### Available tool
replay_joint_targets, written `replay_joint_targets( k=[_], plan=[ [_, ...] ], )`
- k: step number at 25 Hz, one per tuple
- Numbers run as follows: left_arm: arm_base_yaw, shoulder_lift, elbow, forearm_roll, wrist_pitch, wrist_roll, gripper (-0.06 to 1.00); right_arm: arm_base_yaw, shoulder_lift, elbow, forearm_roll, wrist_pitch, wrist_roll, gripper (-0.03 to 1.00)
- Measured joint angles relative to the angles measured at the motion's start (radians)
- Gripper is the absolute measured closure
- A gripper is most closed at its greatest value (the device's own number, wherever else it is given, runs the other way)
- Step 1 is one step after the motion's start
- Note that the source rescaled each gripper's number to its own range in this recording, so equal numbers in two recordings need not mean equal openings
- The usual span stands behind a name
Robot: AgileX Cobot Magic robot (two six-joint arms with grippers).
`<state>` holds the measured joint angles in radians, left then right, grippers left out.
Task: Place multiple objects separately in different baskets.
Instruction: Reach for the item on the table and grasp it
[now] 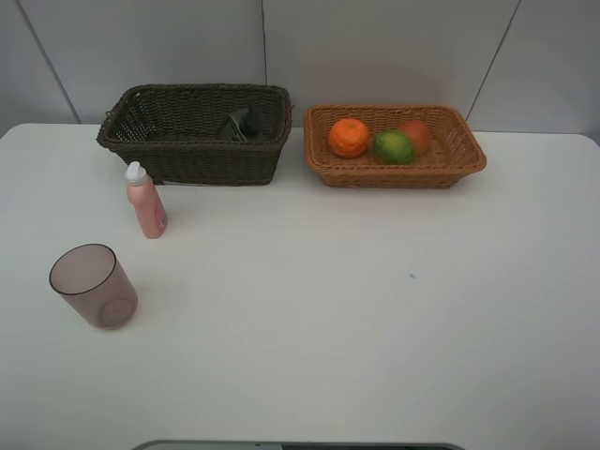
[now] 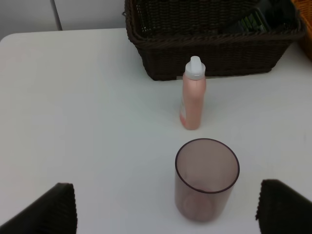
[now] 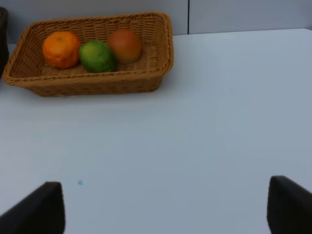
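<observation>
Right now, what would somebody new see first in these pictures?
Probably the orange, the green fruit and the reddish fruit in the tan basket at the back right. Then the pink bottle and purplish cup standing on the white table in front of the dark basket.

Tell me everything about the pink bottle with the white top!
The pink bottle is slim and looks like plastic, with a white cap narrowing to a small tip. A label low on its side is too small to read. It stands upright on the white table, in front of the dark brown basket but apart from it, with the mauve cup nearer the front. Only the table touches it; no gripper holds it.
</observation>
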<state>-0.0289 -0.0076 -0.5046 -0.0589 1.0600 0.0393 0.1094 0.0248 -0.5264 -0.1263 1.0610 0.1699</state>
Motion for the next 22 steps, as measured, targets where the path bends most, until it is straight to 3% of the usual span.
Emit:
replay_joint_targets(
  k=[22],
  plan=[
    [0.000,0.000,0.000,0.000,0.000,0.000,-0.01,0.000,-0.028,0.003,-0.056,0.000,-0.026,0.17]
  ],
)
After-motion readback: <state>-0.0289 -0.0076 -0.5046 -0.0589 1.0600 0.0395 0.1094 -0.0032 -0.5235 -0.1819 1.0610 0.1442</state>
